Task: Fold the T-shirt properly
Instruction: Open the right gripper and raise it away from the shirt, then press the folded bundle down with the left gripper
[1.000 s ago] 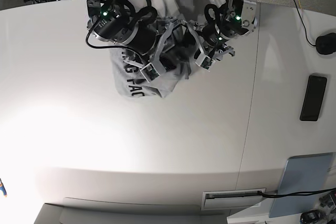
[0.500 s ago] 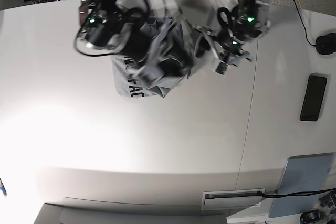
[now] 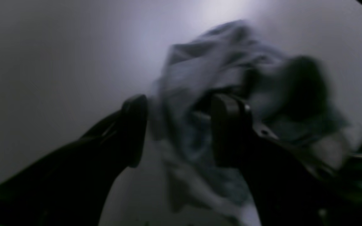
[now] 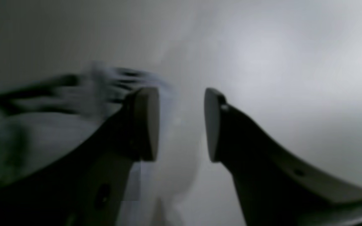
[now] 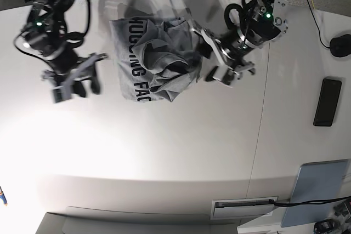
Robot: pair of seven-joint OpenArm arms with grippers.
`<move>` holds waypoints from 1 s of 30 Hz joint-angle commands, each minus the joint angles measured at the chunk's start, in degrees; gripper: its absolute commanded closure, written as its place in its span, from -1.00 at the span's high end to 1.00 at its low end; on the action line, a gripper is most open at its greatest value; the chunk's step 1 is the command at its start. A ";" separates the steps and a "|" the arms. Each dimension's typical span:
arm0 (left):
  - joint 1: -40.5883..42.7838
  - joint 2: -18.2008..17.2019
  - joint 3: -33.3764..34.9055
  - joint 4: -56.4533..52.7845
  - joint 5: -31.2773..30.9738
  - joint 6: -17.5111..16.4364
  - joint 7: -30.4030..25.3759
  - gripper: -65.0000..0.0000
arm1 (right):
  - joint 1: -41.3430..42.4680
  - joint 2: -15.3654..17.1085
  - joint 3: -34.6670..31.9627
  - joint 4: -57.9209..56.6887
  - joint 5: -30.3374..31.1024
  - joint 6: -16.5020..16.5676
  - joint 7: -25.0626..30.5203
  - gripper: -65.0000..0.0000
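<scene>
T-shirt [image 5: 156,58]: one, crumpled | left claw [image 5: 219,61]: released | right claw [image 5: 77,83]: released

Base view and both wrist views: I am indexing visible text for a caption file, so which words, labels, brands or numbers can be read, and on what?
"HUGGING FAC": black block letters on the crumpled T-shirt, running top to bottom in the base view; folds hide anything further.
Black slab at the table's right edge: no readable marking.
Both wrist views: too blurred, no text.

Black cabled arms, green lights
</scene>
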 commanded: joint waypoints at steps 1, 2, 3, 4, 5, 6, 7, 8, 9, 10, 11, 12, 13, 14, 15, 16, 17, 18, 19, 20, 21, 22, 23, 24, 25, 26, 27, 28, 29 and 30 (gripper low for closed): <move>-0.24 1.07 -0.04 1.05 -1.68 -1.16 -1.25 0.03 | 0.09 1.33 1.44 0.98 0.17 -0.61 1.31 -0.26; -0.24 1.95 -0.04 1.05 -2.45 -1.70 -1.22 0.03 | -0.26 2.12 2.54 0.98 -0.37 -1.11 1.33 -0.26; -0.26 2.84 0.02 1.05 -2.93 -1.64 -1.25 0.03 | -0.61 2.82 3.50 0.98 -0.92 -1.27 1.31 -0.26; -0.26 3.72 0.13 1.05 -2.91 -1.64 -1.25 0.03 | -1.03 3.52 4.35 0.98 -1.22 -1.49 1.33 -0.26; -0.26 4.35 0.48 1.05 -2.71 -1.60 -1.22 0.03 | -1.33 4.15 5.01 0.98 -1.38 -1.70 1.29 -0.26; -0.26 4.87 1.14 1.05 -2.67 -1.60 -1.16 0.03 | -1.70 4.66 5.46 0.98 -1.57 -1.88 1.36 -0.26; -0.26 5.11 2.12 1.03 -2.62 -1.33 -0.79 0.03 | -2.01 5.18 5.66 0.98 -1.57 -1.92 1.44 -0.26; -0.26 5.14 3.52 1.03 -1.84 -0.96 -0.76 0.03 | -2.25 5.49 5.66 0.98 -1.79 -2.08 1.44 -0.26; -0.26 5.14 5.27 1.03 0.22 0.04 -0.81 0.03 | -2.27 5.55 5.66 0.94 -1.90 -2.08 1.27 -0.26; -0.28 5.14 7.17 1.03 2.99 1.81 -0.85 0.03 | -2.25 5.55 5.66 0.94 -2.16 -2.08 1.27 -0.26; -0.28 5.11 9.11 1.03 5.84 4.04 -0.90 0.03 | -2.23 5.55 5.66 0.94 -2.19 -2.08 1.27 -0.26; -0.28 5.14 10.82 1.03 8.48 6.32 -0.90 0.03 | -2.23 5.55 5.66 0.94 -2.16 -2.08 1.27 -0.26; -0.28 5.14 12.35 1.03 10.78 8.52 -0.90 0.03 | -2.21 5.55 5.60 0.94 -2.16 -2.08 1.29 -0.26; -0.28 5.14 13.57 1.03 12.63 10.34 -0.90 0.03 | -2.23 5.55 5.60 0.94 -2.16 -2.08 1.27 -0.26; -0.28 5.14 14.51 1.03 14.10 11.69 -0.90 0.03 | -2.23 5.55 5.60 0.94 -2.16 -2.08 1.27 -0.26; -0.28 5.14 15.19 0.98 15.04 12.68 -0.87 0.03 | -2.21 5.55 5.60 0.94 -2.16 -2.08 1.27 -0.26; -0.26 5.14 15.69 0.96 15.78 13.22 -0.87 0.03 | -2.23 5.55 5.60 0.94 -2.16 -2.08 1.27 -0.26; -0.26 5.14 16.00 0.90 16.04 14.08 -0.85 0.03 | -2.23 5.55 5.60 0.94 -2.16 -2.08 1.25 -0.26; -0.26 5.14 16.09 0.72 16.28 14.97 -0.83 0.03 | -2.23 5.57 5.60 0.94 -2.16 -2.08 1.22 -0.26; -0.26 5.14 16.09 0.33 16.28 15.28 -0.83 0.03 | -2.23 5.57 5.60 0.94 -2.16 -2.08 1.18 -0.26; -0.26 5.14 16.09 -0.22 16.28 15.41 -0.81 0.03 | -2.23 5.55 5.60 0.94 -2.16 -2.08 1.11 -0.26; -0.26 5.14 16.09 -0.87 16.28 15.39 -0.79 0.03 | -2.21 5.57 5.60 0.94 -2.16 -2.08 1.05 -0.26; -0.26 5.14 16.09 -1.55 16.28 15.39 -0.79 0.03 | -2.23 5.55 5.60 0.94 -2.16 -2.08 1.05 -0.26; -0.26 5.14 16.09 -2.25 16.28 15.39 -0.81 0.03 | -2.21 5.55 5.60 0.94 -2.16 -2.08 1.07 -0.26; -0.26 5.14 16.09 -2.91 16.28 15.39 -0.81 0.03 | -2.21 5.55 5.60 0.94 -2.16 -2.08 1.05 -0.26; -0.26 5.11 16.09 -3.41 16.28 15.39 -0.81 0.03 | -2.23 5.57 5.60 0.94 -2.16 -2.08 1.05 -0.26; -0.26 5.11 16.09 -3.74 16.28 15.39 -0.83 0.03 | -2.23 5.57 5.60 0.94 -2.16 -2.08 1.05 -0.26; -0.26 5.14 16.09 -3.76 16.28 15.39 -0.83 0.03 | -2.23 5.57 5.60 0.94 -2.16 -2.08 1.03 -0.26; -0.26 5.14 16.09 -3.76 16.28 15.39 -0.87 0.03 | -2.23 5.55 5.60 0.94 -2.16 -2.08 1.05 -0.26; -0.28 5.14 16.09 -3.76 16.26 15.39 -0.87 0.03 | -2.23 5.57 5.60 0.94 -2.16 -2.08 1.03 -0.26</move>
